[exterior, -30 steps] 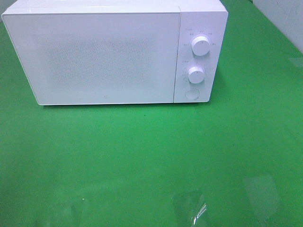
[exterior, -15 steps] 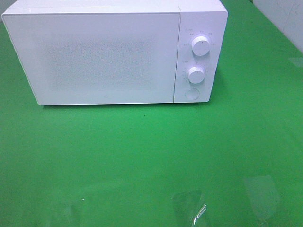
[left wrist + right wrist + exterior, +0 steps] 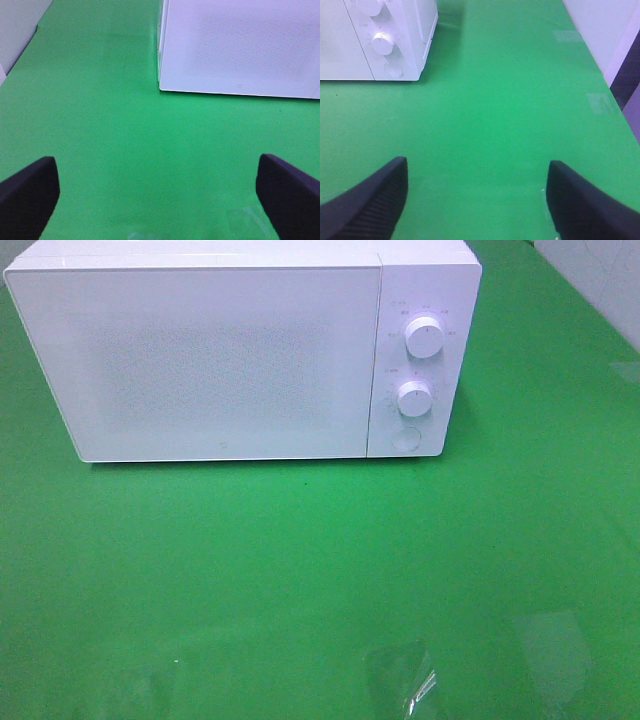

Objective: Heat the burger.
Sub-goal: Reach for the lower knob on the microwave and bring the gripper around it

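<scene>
The burger is out of view in every frame. A white microwave [image 3: 240, 355] with its door shut stands at the back of the green table; its corner and door show in the left wrist view [image 3: 240, 47] and its knob side in the right wrist view [image 3: 380, 37]. My left gripper [image 3: 160, 195] is open with nothing between its dark fingers, over bare green surface in front of the microwave. Empty as well, my right gripper [image 3: 477, 197] stands open over the green to the microwave's right. Neither gripper appears in the exterior high view.
Two white knobs [image 3: 425, 338] and a round button [image 3: 405, 439] sit on the microwave's right panel. The green table [image 3: 320, 570] spreads in front of it. A pale wall [image 3: 600, 30] borders the table's right edge.
</scene>
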### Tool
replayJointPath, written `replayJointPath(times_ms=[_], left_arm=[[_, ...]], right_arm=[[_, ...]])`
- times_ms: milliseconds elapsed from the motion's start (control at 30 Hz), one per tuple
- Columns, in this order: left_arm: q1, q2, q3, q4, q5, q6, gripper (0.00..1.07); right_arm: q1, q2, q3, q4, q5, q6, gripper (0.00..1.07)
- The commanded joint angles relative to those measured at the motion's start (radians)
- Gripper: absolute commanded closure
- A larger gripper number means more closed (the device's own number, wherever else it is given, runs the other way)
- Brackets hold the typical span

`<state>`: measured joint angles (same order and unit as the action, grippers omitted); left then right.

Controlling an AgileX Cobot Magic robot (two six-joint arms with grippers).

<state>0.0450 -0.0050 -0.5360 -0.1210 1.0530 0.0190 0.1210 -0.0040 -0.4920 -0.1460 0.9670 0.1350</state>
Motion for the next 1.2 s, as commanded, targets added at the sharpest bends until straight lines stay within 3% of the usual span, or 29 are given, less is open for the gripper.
replayJointPath(times_ms=[33, 967, 1200], left_arm=[[0.004, -0.022, 0.003, -0.009, -0.015, 0.003, 0.06], [0.004, -0.015, 0.003, -0.010, -0.015, 0.003, 0.06], [0.004, -0.015, 0.003, -0.010, -0.015, 0.003, 0.06]], right_arm=[[-0.007, -0.026, 0.001, -0.002, -0.005, -0.002, 0.35], [-0.007, -0.027, 0.000, -0.012, -0.007, -0.002, 0.35], [-0.007, 0.037, -0.027, -0.007, -0.110, -0.002, 0.33]])
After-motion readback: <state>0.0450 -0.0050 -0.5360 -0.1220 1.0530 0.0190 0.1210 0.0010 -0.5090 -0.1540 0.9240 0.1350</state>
